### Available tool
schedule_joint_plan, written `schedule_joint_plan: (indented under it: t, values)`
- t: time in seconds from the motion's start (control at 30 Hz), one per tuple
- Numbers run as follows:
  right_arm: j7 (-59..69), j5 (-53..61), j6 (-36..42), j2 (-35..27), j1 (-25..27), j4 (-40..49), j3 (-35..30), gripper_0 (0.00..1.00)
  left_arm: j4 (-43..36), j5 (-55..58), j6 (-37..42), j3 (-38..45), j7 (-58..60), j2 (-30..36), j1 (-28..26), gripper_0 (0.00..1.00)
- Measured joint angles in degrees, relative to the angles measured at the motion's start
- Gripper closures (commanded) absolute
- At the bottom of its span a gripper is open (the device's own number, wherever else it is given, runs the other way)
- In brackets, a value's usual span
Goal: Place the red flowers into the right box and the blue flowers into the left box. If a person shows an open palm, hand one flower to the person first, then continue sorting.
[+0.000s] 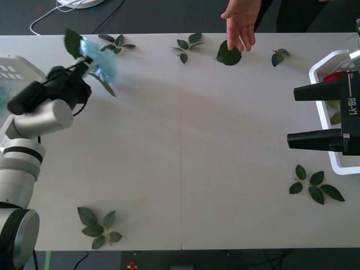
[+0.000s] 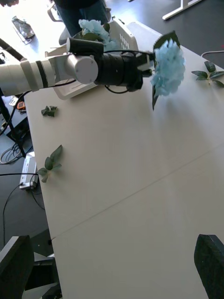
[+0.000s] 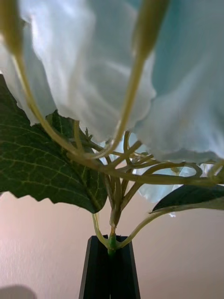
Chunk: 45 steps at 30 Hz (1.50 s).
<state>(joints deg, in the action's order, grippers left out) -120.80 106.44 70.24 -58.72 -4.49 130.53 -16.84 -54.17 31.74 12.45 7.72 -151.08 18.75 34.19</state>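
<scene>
My left gripper (image 1: 84, 66) is shut on the stem of a pale-blue flower (image 1: 100, 63) and holds it above the table's far left, just beside the left box (image 1: 12, 68). In the left wrist view the green stem (image 3: 112, 219) is pinched between the black fingers (image 3: 111, 271). The right wrist view shows the held blue flower (image 2: 168, 67) and another blue flower (image 2: 93, 27) lying in the left box (image 2: 125, 38). My right gripper (image 1: 292, 116) hangs open and empty in front of the right box (image 1: 322, 67), which holds a red flower (image 1: 334, 76). A person's hand (image 1: 241, 23) with spread fingers reaches over the far edge.
Loose green leaf sprigs lie on the white table: near front left (image 1: 98, 225), front right (image 1: 315, 185), and along the far edge (image 1: 188, 45) (image 1: 279, 55). A single leaf (image 1: 228, 54) lies under the person's fingers. Cables run on the floor beyond.
</scene>
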Motion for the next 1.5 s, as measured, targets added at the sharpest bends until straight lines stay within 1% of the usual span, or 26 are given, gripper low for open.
schedule_joint_plan:
  t: [0.1, 0.27, 0.37, 0.43, 0.57, 0.63, 0.83, 0.9, 0.97, 1.07, 1.3, 1.4, 1.5]
  values:
    - [0.00, 0.00, 0.00, 0.00, 0.00, 0.00, 0.00, 0.00, 0.00, 4.18, 0.00, 1.61, 0.00, 0.00, 0.00, 1.00]
    - [0.00, 0.00, 0.00, 0.00, 0.00, 0.00, 0.00, 0.00, 0.00, 19.75, -0.01, 1.39, 0.00, 0.12, 0.10, 1.00]
    - [0.00, 0.00, 0.00, 0.00, 0.00, 0.00, 0.00, 0.00, -0.01, 29.98, -0.04, -1.29, 0.00, 0.93, 0.42, 1.00]
    - [0.00, 0.00, 0.00, 0.00, 0.00, 0.00, 0.00, 0.00, -0.01, 35.47, -0.11, -4.52, 0.00, 2.04, 0.96, 1.00]
    - [0.00, 0.00, 0.00, 0.00, 0.00, 0.00, 0.00, 0.00, -0.01, 41.70, -0.14, -10.60, 0.00, 4.39, 2.58, 1.00]
    - [0.00, 0.00, 0.00, 0.00, 0.00, 0.00, 0.00, 0.00, -0.01, 42.99, -0.15, -12.55, 0.00, 5.35, 3.39, 1.00]
    - [0.00, 0.00, 0.00, 0.00, 0.00, 0.00, 0.00, 0.00, -0.02, 45.73, -0.07, -15.37, 0.00, 7.55, 4.96, 1.00]
    - [0.00, 0.00, 0.00, 0.00, 0.00, 0.00, 0.00, 0.00, 0.02, 46.66, 1.77, -15.86, 0.00, 8.56, 5.91, 1.00]
    - [0.00, 0.00, 0.00, 0.00, 0.00, 0.00, 0.00, 0.00, 0.55, 47.25, 5.41, -15.90, 0.00, 9.56, 7.56, 1.00]
    - [0.00, 0.00, 0.00, 0.00, 0.00, 0.00, 0.00, 0.00, 3.53, 48.48, 9.24, -15.90, 0.00, 10.52, 11.67, 1.00]
    - [0.00, 0.01, 0.00, 0.00, 0.00, -0.02, 0.01, 0.00, 13.80, 52.48, 16.36, -15.91, 0.00, 10.83, 24.17, 1.00]
    - [0.00, 0.01, 0.00, 0.00, 0.00, -0.02, 0.01, 0.00, 15.49, 53.53, 19.31, -15.91, 0.00, 10.83, 27.70, 1.00]
    - [0.00, 0.01, 0.00, 0.00, 0.00, -0.02, 0.01, 0.00, 15.84, 53.95, 21.78, -15.91, 0.00, 10.83, 30.09, 1.00]
